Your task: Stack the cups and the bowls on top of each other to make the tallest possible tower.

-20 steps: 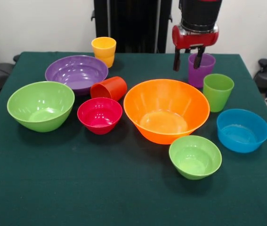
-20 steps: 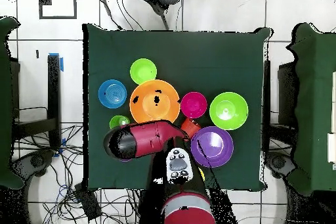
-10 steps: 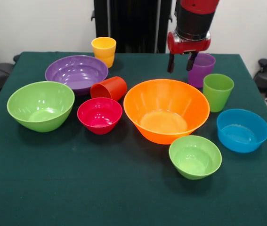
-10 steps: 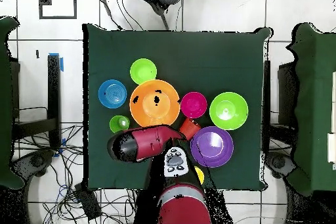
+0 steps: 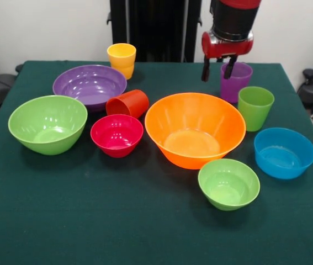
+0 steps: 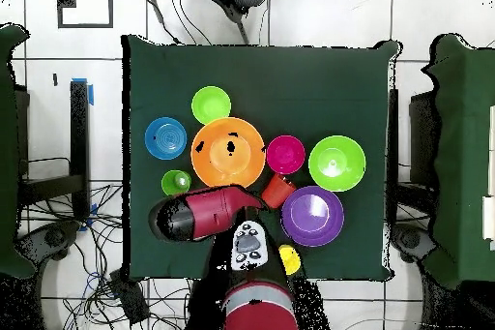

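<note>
Table [image 5: 145,232]: dark green cloth; all ten task pieces sit apart on it, nothing stacked.
Arm [image 6: 208,212]: overhead view shows it lying across the near-base edge of the cloth, covering the purple cup; front view shows only its lower end coming in at the top.
Views: front shows the gripper tips and purple cup, overhead hides both under the arm. Overhead shows the layout from above, bowls in a rough row across the cloth.
Orange bowl [image 5: 195,130]: biggest, mid-table, upright, empty.
Large green bowl [image 5: 47,123]: picture-left in front view, upright, empty.
Purple bowl [image 5: 90,85]: behind the large green one, empty; touches or nearly touches the orange-red cup.
Blue bowl [image 5: 284,152]: picture-right, empty.
Small green bowl [image 5: 228,183]: nearest the front camera, just in front of the orange bowl, empty.
Pink-red bowl [image 5: 117,134]: btwn large green and orange bowls, empty.
Green cup [image 5: 255,107]: upright, just beside the orange bowl's right rim, empty.
Purple cup [image 5: 235,81]: upright, behind the green cup.
Orange-red cup [image 5: 127,103]: on its side, mouth toward picture-left, btwn purple bowl and pink-red bowl.
Yellow cup [image 5: 122,60]: upright, far side, behind the purple bowl.
Gripper [image 5: 216,70]: jaws apart, holding nothing; tips hang at the purple cup's left rim. One tip overlaps the rim in front view; can't tell if it touches.
</note>
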You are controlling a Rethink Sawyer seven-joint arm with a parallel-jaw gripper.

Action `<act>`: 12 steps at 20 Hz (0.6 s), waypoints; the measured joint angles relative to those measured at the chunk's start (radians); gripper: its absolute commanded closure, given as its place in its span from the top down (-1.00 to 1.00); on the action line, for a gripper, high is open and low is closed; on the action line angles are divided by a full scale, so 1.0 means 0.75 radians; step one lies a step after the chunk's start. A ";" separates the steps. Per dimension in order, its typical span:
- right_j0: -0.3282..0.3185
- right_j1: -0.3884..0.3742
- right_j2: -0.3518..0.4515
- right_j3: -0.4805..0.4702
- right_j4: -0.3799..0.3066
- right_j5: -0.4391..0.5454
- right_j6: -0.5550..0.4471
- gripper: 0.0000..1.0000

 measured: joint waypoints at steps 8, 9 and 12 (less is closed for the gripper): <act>0.040 -0.065 -0.005 0.012 0.011 0.000 0.000 1.00; 0.040 -0.068 -0.005 0.014 0.012 0.000 0.000 1.00; 0.036 -0.069 -0.005 0.019 0.012 0.000 0.000 1.00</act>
